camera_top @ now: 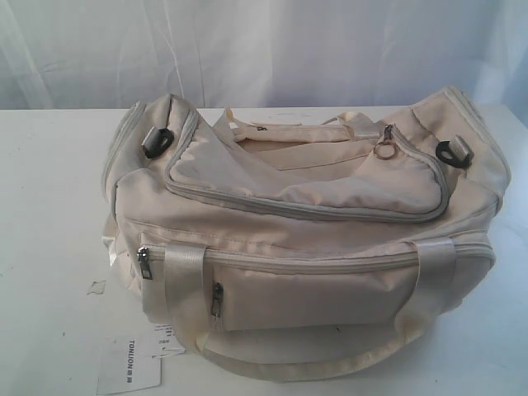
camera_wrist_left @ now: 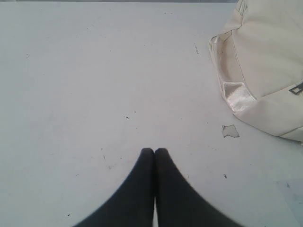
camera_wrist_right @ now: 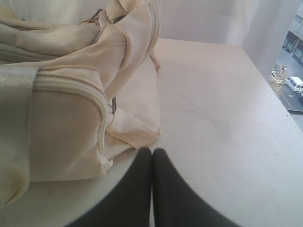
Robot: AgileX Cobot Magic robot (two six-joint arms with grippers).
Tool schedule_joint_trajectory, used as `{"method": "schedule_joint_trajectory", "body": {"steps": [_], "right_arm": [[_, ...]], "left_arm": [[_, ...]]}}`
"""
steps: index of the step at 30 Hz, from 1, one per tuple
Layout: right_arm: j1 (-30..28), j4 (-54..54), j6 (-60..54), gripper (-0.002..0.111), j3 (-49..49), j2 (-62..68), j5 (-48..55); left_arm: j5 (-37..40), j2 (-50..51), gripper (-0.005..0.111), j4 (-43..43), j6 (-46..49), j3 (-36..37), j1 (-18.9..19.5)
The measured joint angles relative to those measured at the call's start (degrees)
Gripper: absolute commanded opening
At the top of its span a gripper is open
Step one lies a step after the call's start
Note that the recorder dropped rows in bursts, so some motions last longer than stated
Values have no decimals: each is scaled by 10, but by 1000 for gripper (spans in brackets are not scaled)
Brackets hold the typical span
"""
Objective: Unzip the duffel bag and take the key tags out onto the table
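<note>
Closest to each wrist camera are your tools. The left gripper (camera_wrist_left: 154, 151) and the right gripper (camera_wrist_right: 152, 151) both have their black fingers pressed together and hold nothing. Each hangs over bare table (camera_top: 49, 206), the left well apart from the bag's end and the right just beside the other end.

The duffel bag (camera_top: 313, 239) lies on the middle of the table with its front pocket towards the exterior camera. Judge it soft and light. The cloth sags and creases, so it will probably slide or fold if you pull on it with one arm. Pin it with one gripper while the other draws the zipper.

The top flap (camera_top: 313, 186) is rumpled and edged with a grey zipper. You cannot tell from here whether the far side of that zipper is already parted.

The webbing handle (camera_top: 186, 289) looks smooth and shiny, and likely too slippery to make a good anchor. The stitched seam at the bag's end should serve better.

The best place to take hold is the zipper pull (camera_top: 386, 142) with its metal ring at the right end of the flap. It is small, stiff and standing proud of the cloth. A smaller pull (camera_top: 217, 299) sits on the front pocket.

The key tags are not in view and are presumably inside. Do not mistake the white paper label (camera_top: 128, 363) for them.
</note>
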Motion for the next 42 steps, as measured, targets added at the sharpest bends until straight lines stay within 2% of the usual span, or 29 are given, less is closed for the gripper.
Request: {"method": "schedule_joint_trajectory", "body": {"steps": [9, 12, 20, 24, 30, 34, 39, 42], "right_arm": [[0, 0, 0, 0, 0, 0, -17], [0, 0, 1, 0, 0, 0, -74], [0, 0, 1, 0, 0, 0, -325], [0, 0, 1, 0, 0, 0, -387], [0, 0, 6, 0, 0, 0, -435], [0, 0, 58, 0, 0, 0, -467], [0, 0, 92, 0, 0, -1, -559], [0, 0, 95, 0, 0, -1, -578]], "left_arm": [[0, 0, 0, 0, 0, 0, 0], [0, 0, 0, 0, 0, 0, -12], [0, 0, 0, 0, 0, 0, -68], [0, 0, 0, 0, 0, 0, -96], [0, 0, 0, 0, 0, 0, -100], [0, 0, 0, 0, 0, 0, -100], [-4, 0, 0, 0, 0, 0, -100], [-4, 0, 0, 0, 0, 0, -100]]}}
